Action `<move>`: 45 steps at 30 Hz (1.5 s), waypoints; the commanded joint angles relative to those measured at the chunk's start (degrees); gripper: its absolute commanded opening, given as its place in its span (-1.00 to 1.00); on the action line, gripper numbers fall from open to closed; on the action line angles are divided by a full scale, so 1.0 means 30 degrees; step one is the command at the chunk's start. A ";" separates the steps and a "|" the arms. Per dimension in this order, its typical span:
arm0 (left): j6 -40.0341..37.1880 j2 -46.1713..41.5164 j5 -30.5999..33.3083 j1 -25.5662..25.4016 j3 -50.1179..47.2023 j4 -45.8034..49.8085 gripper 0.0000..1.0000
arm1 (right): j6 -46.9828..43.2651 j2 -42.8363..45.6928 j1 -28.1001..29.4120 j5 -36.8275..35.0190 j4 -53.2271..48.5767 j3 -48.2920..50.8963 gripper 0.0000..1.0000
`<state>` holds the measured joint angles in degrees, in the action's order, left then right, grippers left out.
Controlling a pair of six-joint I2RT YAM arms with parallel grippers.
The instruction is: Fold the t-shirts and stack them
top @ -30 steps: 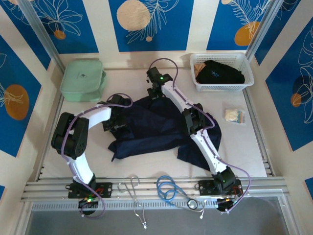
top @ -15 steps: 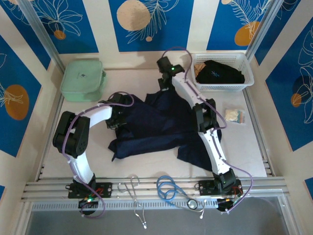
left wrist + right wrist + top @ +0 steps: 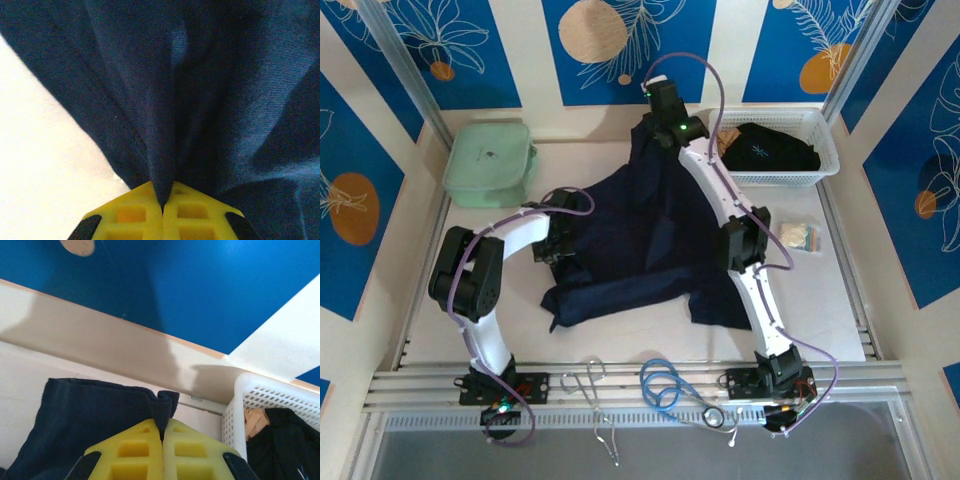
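T-shirt (image 3: 630, 240) across pale table (image 3: 820, 300) — blue walls (image 3: 705, 55)

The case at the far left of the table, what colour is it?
Mint green. The case shows best in the top external view.

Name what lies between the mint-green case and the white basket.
The right pincer, shut on a raised edge of the navy t-shirt, sits between the mint-green case and the white lattice basket; the top view shows it.
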<state>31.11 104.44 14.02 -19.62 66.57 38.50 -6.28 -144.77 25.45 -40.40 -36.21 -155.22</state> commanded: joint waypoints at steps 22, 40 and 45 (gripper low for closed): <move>-0.2421 0.1823 0.6477 0.0487 0.5902 0.3686 -1.00 | 0.9754 1.1812 0.0265 0.1640 -0.0902 1.9704 0.36; -0.3423 0.3709 0.6783 0.1335 0.7862 0.3525 -1.00 | 1.9543 1.9846 0.2751 0.9212 -0.0581 3.7514 -0.06; -0.3830 0.3880 0.6799 0.1436 0.7936 0.3485 -1.00 | 1.9908 1.7068 0.2787 0.8661 -0.1673 3.6253 -0.32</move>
<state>21.34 115.00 32.71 -16.34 88.90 48.03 50.43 -88.31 33.54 -16.34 -42.22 -46.26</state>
